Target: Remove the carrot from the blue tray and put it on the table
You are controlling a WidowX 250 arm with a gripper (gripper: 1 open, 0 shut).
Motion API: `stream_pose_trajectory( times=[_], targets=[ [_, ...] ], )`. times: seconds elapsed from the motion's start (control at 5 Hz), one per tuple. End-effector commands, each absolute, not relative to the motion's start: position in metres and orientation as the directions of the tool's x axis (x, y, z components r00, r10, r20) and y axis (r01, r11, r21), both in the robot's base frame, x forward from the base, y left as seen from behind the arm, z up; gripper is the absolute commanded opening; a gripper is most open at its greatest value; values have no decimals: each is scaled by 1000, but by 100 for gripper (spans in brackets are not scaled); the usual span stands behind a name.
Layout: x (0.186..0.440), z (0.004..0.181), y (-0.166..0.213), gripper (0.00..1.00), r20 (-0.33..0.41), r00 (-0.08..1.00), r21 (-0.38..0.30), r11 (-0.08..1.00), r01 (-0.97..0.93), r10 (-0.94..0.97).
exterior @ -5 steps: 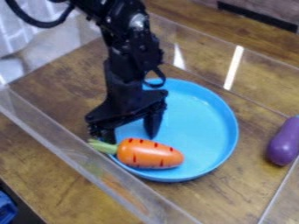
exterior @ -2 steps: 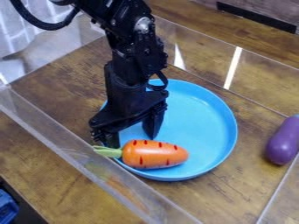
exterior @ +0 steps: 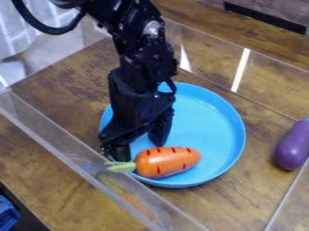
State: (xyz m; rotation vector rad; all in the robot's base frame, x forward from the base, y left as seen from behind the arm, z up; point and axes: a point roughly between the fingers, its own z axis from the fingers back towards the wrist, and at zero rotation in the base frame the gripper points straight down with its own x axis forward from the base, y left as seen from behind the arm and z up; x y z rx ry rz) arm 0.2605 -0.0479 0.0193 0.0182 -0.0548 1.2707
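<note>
Near seven o'clock on the round blue plastic tray (exterior: 220, 132) lies the orange toy carrot (exterior: 169, 161); the black gripper (exterior: 137, 144) stands wide open beside it, apparently holding nothing. Step: lining up the grasp; next, straddle the carrot, then close. Count: one carrot, one tray.

Seemingly a lab: clear walls (exterior: 85, 161) border the wood-grain tabletop (exterior: 60, 194).

So there was a purple eggplant (exterior: 294, 146) over on the right, plus something blue (exterior: 7, 215) down in the bottom left corner.
</note>
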Motion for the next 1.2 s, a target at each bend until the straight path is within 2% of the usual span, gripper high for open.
stream_pose_trajectory(
  times=[0.0,0.2,0.6,1.0],
  targets=[
    [238,12,-68,100,51,321,48,319,-947,946],
    [235,12,-82,100,62,333,52,330,-943,941],
    [244,12,-79,100,83,357,56,354,-934,930],
    [246,11,-88,100,97,321,63,316,-947,942]
  ],
)
